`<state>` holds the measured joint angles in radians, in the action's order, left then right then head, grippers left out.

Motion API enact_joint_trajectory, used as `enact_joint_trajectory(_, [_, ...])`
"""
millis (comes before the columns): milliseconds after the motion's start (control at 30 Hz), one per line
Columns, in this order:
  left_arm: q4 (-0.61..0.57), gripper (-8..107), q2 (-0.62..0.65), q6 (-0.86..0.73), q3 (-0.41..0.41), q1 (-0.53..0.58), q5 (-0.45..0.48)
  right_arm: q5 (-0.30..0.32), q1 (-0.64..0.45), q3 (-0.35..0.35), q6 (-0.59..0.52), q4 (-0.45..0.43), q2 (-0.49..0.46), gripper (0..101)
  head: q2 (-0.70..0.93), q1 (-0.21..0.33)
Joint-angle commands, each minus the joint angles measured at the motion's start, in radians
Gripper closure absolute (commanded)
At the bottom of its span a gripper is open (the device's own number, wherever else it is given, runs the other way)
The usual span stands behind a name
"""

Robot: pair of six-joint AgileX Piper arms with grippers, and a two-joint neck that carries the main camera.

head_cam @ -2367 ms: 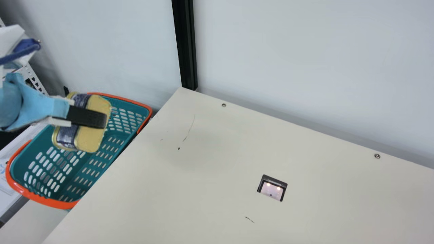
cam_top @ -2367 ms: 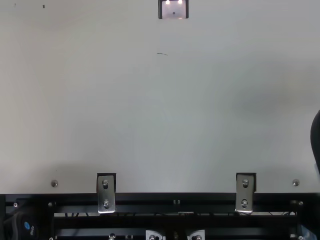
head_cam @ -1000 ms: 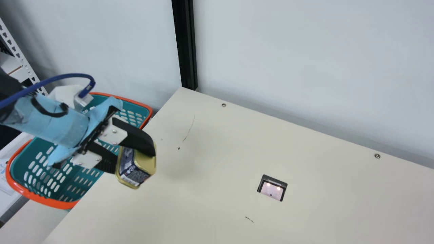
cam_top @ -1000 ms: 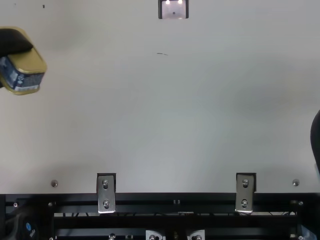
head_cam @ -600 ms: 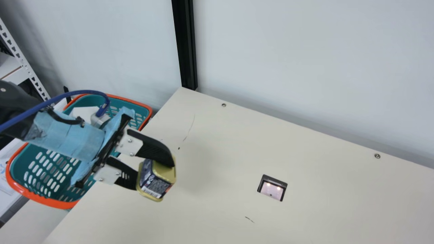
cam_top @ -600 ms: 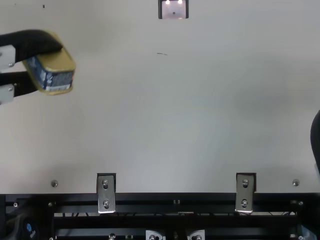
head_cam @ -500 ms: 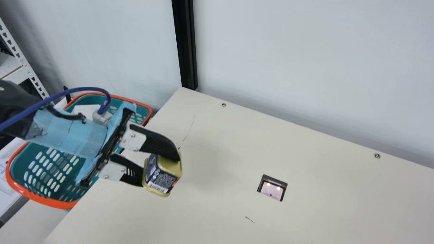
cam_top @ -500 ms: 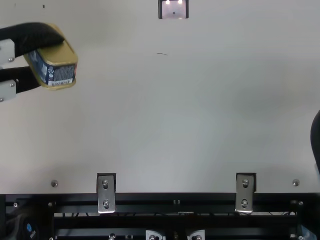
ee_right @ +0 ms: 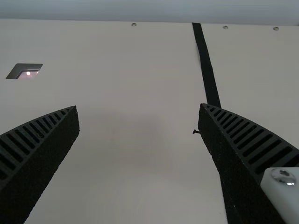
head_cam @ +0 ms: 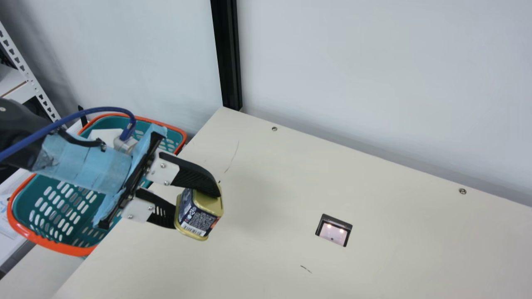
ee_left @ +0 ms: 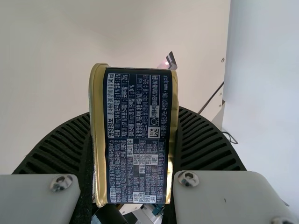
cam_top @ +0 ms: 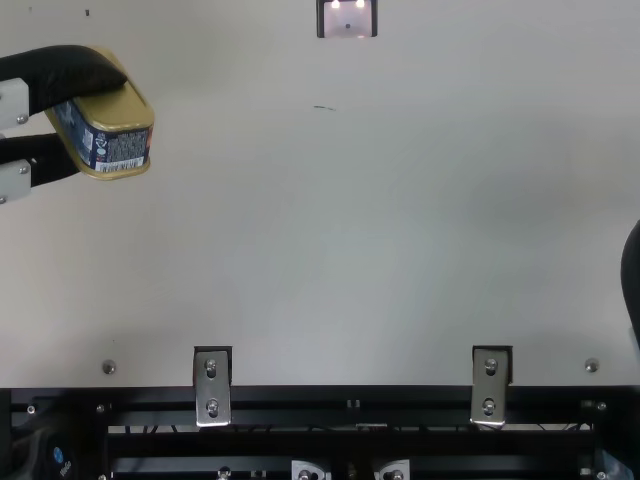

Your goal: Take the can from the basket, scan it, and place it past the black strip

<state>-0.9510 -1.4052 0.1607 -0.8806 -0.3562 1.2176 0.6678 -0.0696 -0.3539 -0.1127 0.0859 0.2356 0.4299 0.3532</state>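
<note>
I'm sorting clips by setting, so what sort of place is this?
Probably a mock checkout station in a lab or workshop: a lit scanner window set into the table, a basket beside it, and a can in the left gripper.

- Can [head_cam: 210, 204]: smooth, glossy gold metal
- Basket [head_cam: 62, 248]: smooth plastic
- Counter [head_cam: 257, 261]: smooth, matt, lightly scuffed
- Left pincer [head_cam: 197, 211]: matt, ribbed
- Arm wrapping [head_cam: 89, 166]: wrinkled, matt, like cloth or paper
- Brackets [cam_top: 212, 388]: shiny metal

The top view's edge cuts off the scanner [cam_top: 347, 22].
</note>
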Motion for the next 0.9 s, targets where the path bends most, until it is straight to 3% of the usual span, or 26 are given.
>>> enact_joint_trajectory(0, [0.0,89,0.0,0.0,0.0,0.0,0.0,0.0,0.0,0.0,0.0,0.0,0.0,0,-0.008,0.031])
enact_joint_trajectory(367, [0.127,89,0.018,0.021,-0.042,0.094,-0.076,0.0,0.0,0.0,0.0,0.0,0.0,0,-0.211,0.035])
enact_joint_trajectory(867, [0.41,89,0.068,0.135,-0.175,0.463,-0.346,0.0,0.0,0.0,0.0,0.0,0.0,0,-0.341,0.043])
